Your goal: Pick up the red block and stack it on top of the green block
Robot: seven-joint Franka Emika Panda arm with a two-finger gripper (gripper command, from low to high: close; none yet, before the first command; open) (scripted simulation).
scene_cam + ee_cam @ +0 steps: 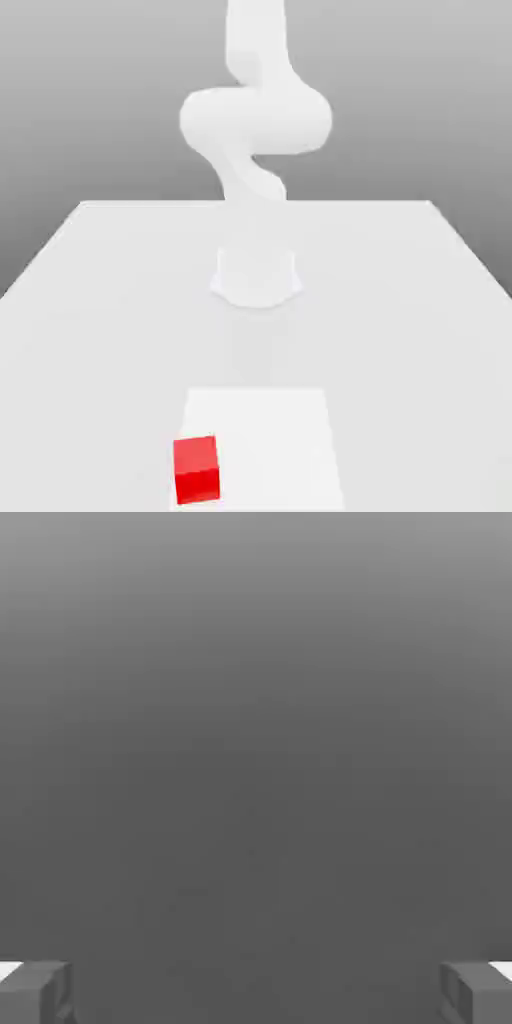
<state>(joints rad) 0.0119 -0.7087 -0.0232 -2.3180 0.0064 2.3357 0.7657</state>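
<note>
So the gripper [256, 994] is wide apart right now, two fingers [55, 992] standing well away from each other with nothing pinched between them. The red block [196, 470] is nowhere near that gap. It's well apart from the tool, out in front of the arm [257, 120] and its base [256, 278], by the edge of a pale mat [275, 440] on the exterior view's left (hard to miss, it's bright red on a whole lot of white). Past the fingertips, the hand view looks onto plain grey, so I'd say the tool isn't lined up on the block.

My read is that the job is at the very first step: getting over to the red block, with the grab and the stacking all ahead. Next move should be to bring the open hand over the block, point the fingertips down at it and turn the wrist so they match two opposite faces. Then lower straight around it, and only then squeeze. Coming in crooked could knock it off line (small cubes love to skid), and that would make setting it on the green block fiddlier.
</note>
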